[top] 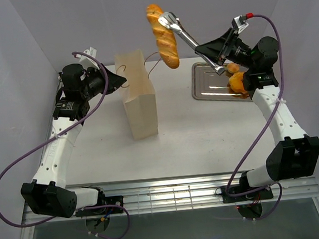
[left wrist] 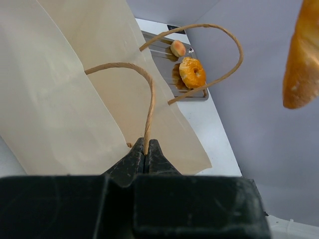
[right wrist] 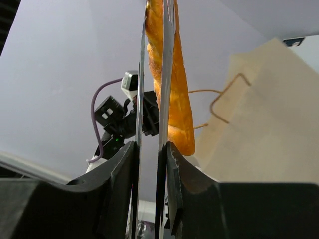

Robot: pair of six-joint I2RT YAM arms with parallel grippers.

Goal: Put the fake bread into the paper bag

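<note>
Bright, diffuse light from above; shadows on the table (top: 206, 138) faint and soft. Gloss highlights on the loaf (top: 162, 35). Top view sharp. Wrist views: near foreground dark, slightly soft; loaf edge blurred in left view.

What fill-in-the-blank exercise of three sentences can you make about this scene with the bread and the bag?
1. The left claw is shut on a cord ___ of the paper bag.
2. The right claw holds the ___ that clamp the long loaf in the air.
3. The doughnut lies on the steel ___.
Missing words: handle; tongs; tray.
</note>
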